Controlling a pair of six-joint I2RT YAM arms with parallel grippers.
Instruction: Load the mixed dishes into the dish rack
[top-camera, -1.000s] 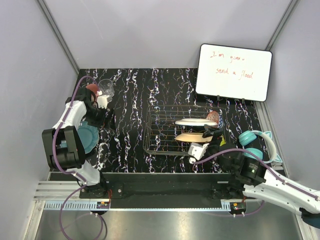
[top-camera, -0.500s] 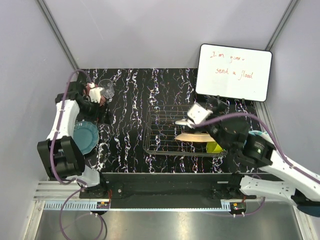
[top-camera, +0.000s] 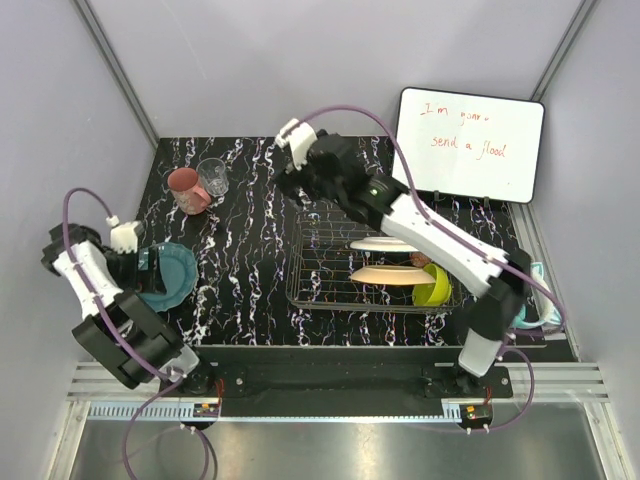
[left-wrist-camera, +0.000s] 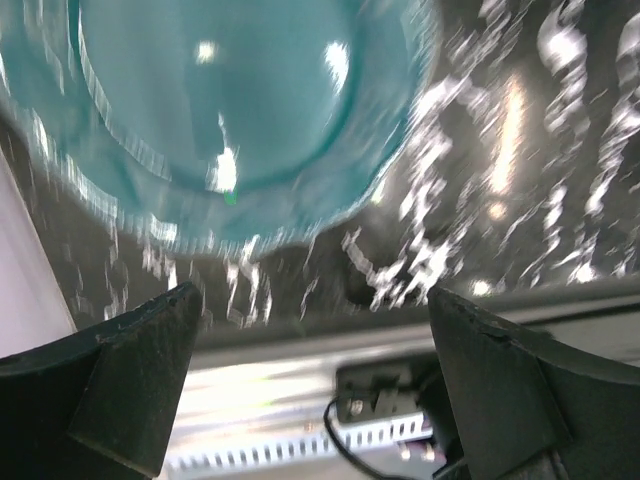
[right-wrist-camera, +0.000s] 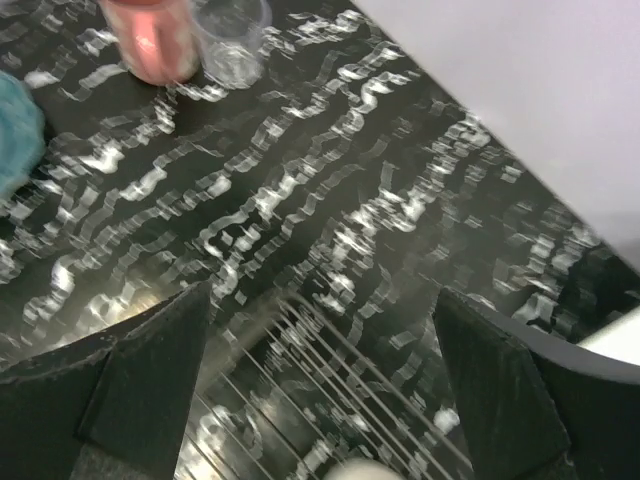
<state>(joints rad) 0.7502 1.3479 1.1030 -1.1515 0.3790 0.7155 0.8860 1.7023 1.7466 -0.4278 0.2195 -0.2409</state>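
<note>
both claws gape empty: left gripper (left-wrist-camera: 310, 300) hangs over the teal plate (left-wrist-camera: 220, 100) at the table's (top-camera: 260, 210) left edge, right gripper (right-wrist-camera: 322, 295) over the dish rack's (right-wrist-camera: 330, 385) far-left corner. white plate (top-camera: 385, 243), peach plate (top-camera: 385, 274) and lime-green bowl (top-camera: 433, 288) sit in the rack; pink mug (top-camera: 186, 190) and clear glass (top-camera: 212, 175) sit side by side, far left.

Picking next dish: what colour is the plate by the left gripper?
Teal plate, clearest in left wrist view.

top left: pink mug (right-wrist-camera: 150, 40) beside clear glass (right-wrist-camera: 232, 45) | bottom: dish rack (right-wrist-camera: 322, 392) corner
</note>
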